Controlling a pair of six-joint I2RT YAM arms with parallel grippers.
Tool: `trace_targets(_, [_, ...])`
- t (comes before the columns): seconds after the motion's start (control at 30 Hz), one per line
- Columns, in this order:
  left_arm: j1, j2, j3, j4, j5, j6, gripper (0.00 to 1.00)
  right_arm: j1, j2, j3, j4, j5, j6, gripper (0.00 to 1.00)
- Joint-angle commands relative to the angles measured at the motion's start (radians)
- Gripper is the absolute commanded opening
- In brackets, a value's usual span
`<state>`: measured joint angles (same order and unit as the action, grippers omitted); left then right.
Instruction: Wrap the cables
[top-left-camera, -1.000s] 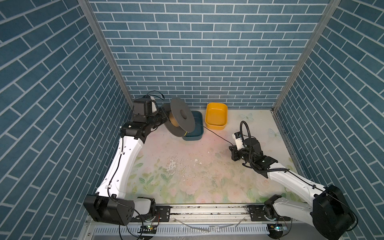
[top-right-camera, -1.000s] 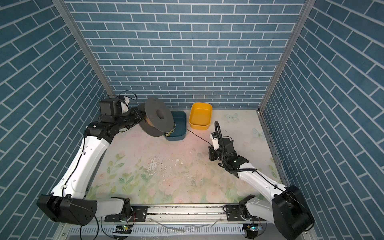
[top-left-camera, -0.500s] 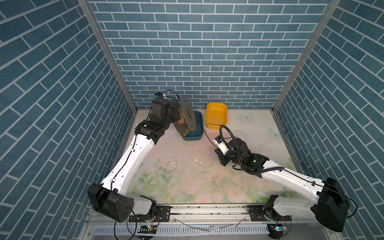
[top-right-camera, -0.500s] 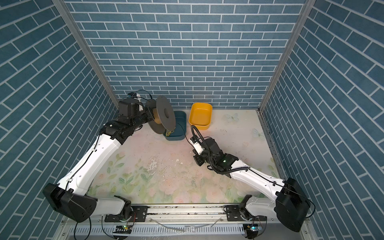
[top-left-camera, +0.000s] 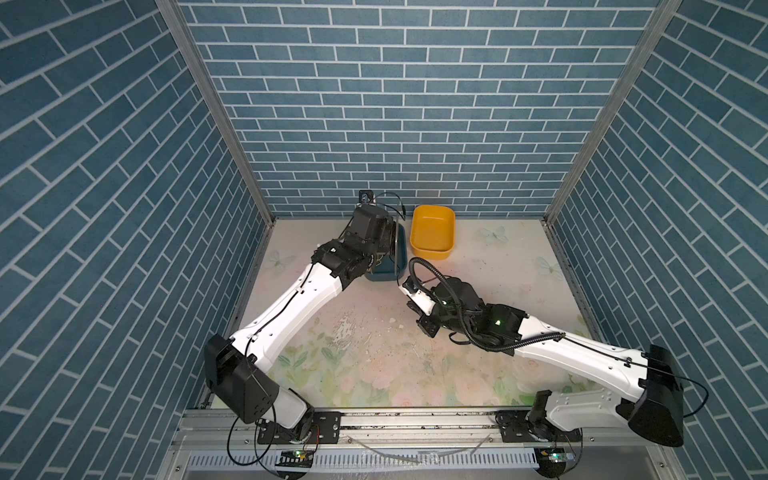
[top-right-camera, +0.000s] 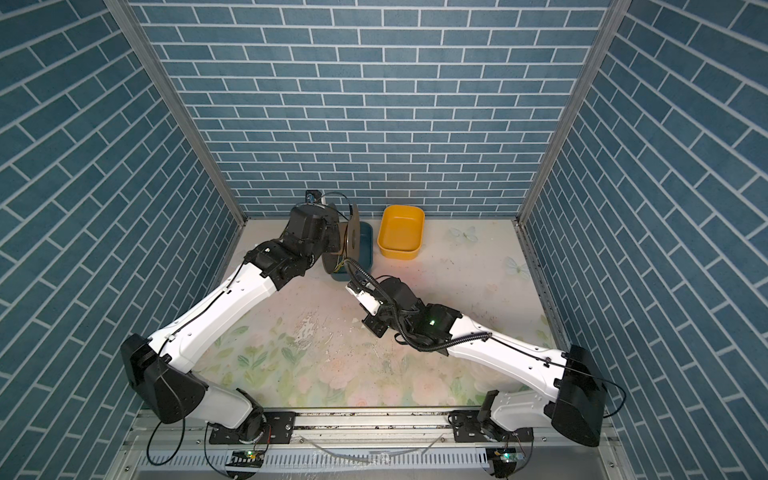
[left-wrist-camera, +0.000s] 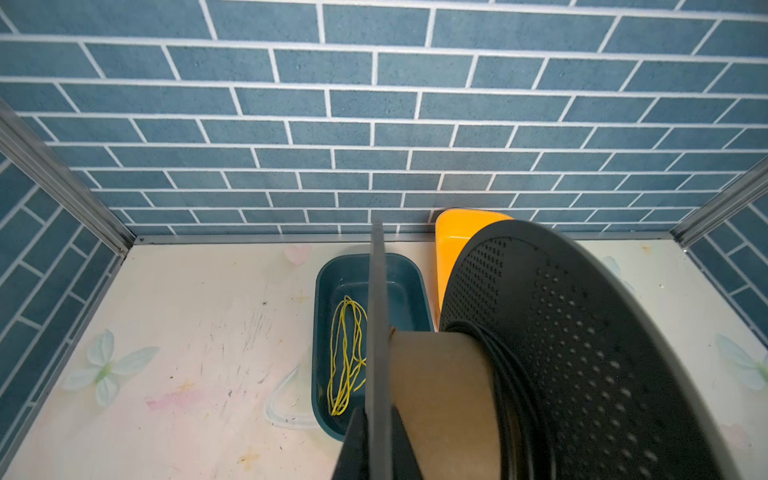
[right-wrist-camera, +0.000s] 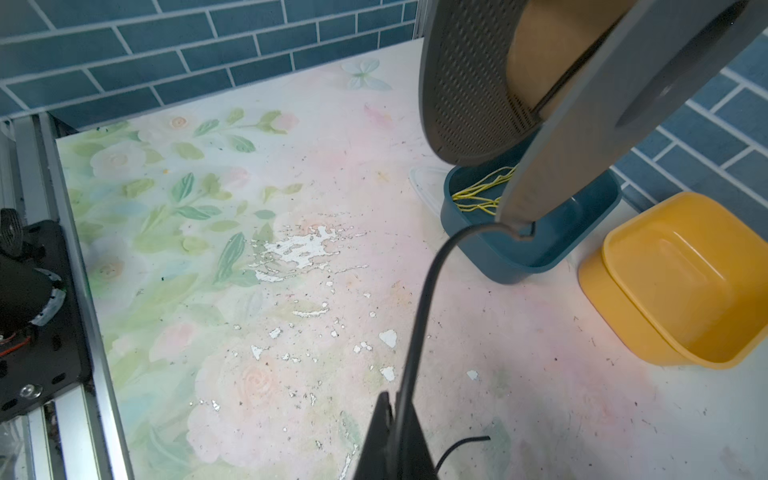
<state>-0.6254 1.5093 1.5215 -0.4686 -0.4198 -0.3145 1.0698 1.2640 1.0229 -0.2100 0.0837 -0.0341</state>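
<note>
Well, your right tool (right-wrist-camera: 397, 415) pinches the black cable (right-wrist-camera: 420, 316), your left tool (left-wrist-camera: 377, 419) clamps the spool (left-wrist-camera: 582, 353); a hard pull may slip it off the flange rim (right-wrist-camera: 515, 208).

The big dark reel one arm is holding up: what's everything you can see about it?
The dark grey plastic reel has two round flanges, inner faces dotted with small holes, joined by a brown cardboard hub. A few turns of thin black cable lie on the hub beside one flange and leave over its rim. The reel is held on edge, flanges upright, over the teal plastic tub. The left gripper is shut on the other flange's rim.
</note>
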Motion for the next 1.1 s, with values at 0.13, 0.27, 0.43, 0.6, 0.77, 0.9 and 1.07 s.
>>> trace_targets(0.13, [-0.051, 0.041, 0.08, -0.057, -0.071, 0.06, 0.0, 0.002, -0.118, 0.084, 0.014, -0.022, 0.006, 0.0])
trace_targets(0.27, [-0.047, 0.069, 0.13, -0.113, -0.033, 0.03, 0.0, 0.002, -0.111, 0.098, 0.015, -0.065, 0.008, 0.0])
trace_targets(0.43, [-0.034, 0.087, 0.205, -0.166, -0.006, 0.016, 0.0, 0.002, -0.097, 0.088, 0.004, -0.042, 0.014, 0.0])
trace_targets(0.6, [-0.052, 0.109, 0.217, -0.194, 0.015, 0.068, 0.0, 0.002, -0.124, 0.079, 0.014, 0.087, 0.02, 0.0])
trace_targets(0.77, [-0.083, 0.111, 0.183, -0.231, 0.015, 0.115, 0.0, -0.027, -0.124, 0.138, -0.072, 0.212, 0.002, 0.0])
trace_targets(0.9, [-0.106, 0.095, 0.163, -0.269, 0.035, 0.156, 0.0, -0.087, -0.117, 0.176, -0.12, 0.233, 0.013, 0.0])
trace_targets(1.07, [-0.122, 0.036, 0.063, -0.305, 0.1, 0.163, 0.0, -0.197, -0.126, 0.192, -0.181, 0.164, 0.079, 0.0])
